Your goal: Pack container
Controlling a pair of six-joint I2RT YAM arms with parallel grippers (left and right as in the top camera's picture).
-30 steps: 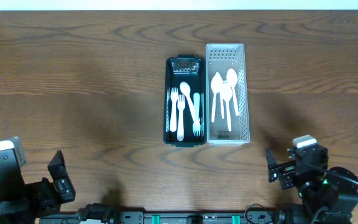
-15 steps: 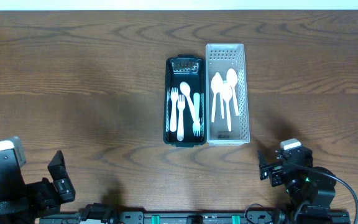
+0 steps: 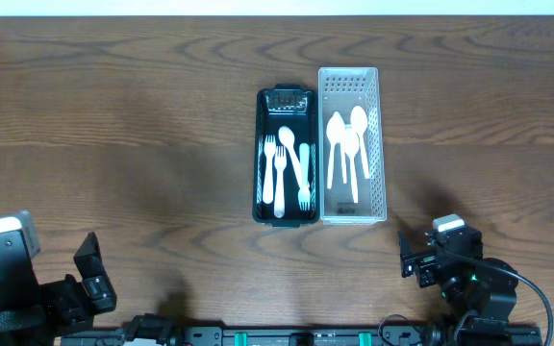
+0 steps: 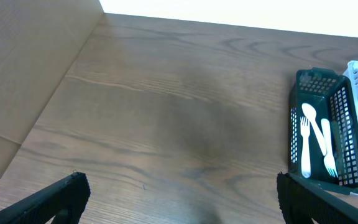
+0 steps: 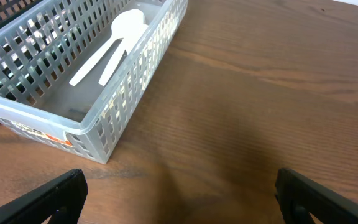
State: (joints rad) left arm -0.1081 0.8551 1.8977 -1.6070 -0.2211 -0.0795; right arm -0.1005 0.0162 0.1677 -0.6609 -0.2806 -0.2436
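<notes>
A dark wood-grain table fills the overhead view, with a pale strip along its far edge. Near the middle stands a black basket, long side running away from the robot, holding white plastic forks and a spoon; something shiny sits at its far end, too small to make out. Just right of the black basket, side by side with it, is a white basket with four white spoons. The left arm sits at the near edge well to the left of the black basket, and the right arm at the near edge to its right; the wood between them and the baskets lies bare. In the left wrist view a brown cardboard-like panel borders the table on the left, and the black basket stands far right with the white one to the right of it. The left gripper has its fingers spread wide, holding nothing. In the right wrist view the white basket's slotted wall is close at the left, two spoons inside, a dark sliver of the black basket beyond it. An orange label is on its end wall, the print unreadable. The right gripper is likewise spread wide and empty.
</notes>
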